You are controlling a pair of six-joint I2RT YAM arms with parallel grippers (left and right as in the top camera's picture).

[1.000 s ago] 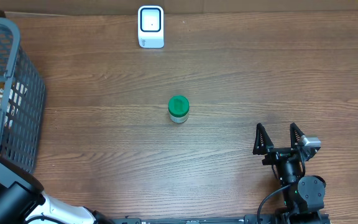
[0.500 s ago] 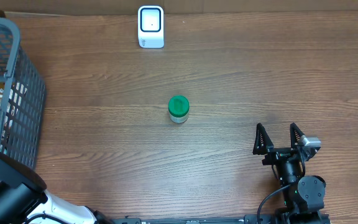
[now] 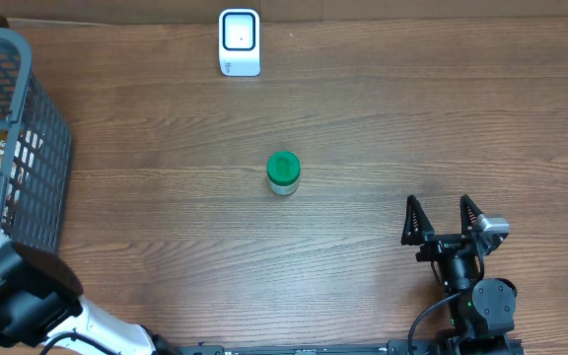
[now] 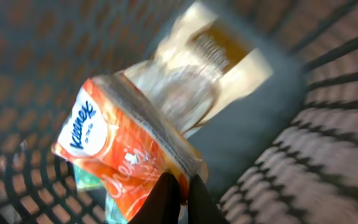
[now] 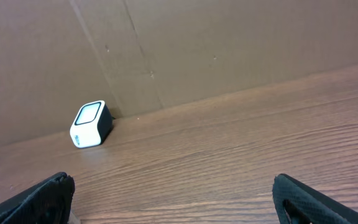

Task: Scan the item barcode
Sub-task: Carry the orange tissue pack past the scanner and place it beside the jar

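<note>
In the left wrist view my left gripper is shut on the lower edge of an orange Kleenex tissue pack, the item, inside the grey basket. No barcode shows on the pack's visible face. From overhead the left gripper is hidden at the basket's near end, beyond the arm. The white scanner stands at the table's far edge, and it also shows in the right wrist view as the scanner. My right gripper rests at the near right, open and empty, its fingers spread wide.
A green-lidded jar stands mid-table. A clear and tan bag lies under the tissue pack in the basket, with a teal packet beside it. A cardboard wall backs the table behind the scanner.
The left arm has shifted at the basket's near end, and its white link now shows at the left edge. The right arm, jar and scanner have not moved.
</note>
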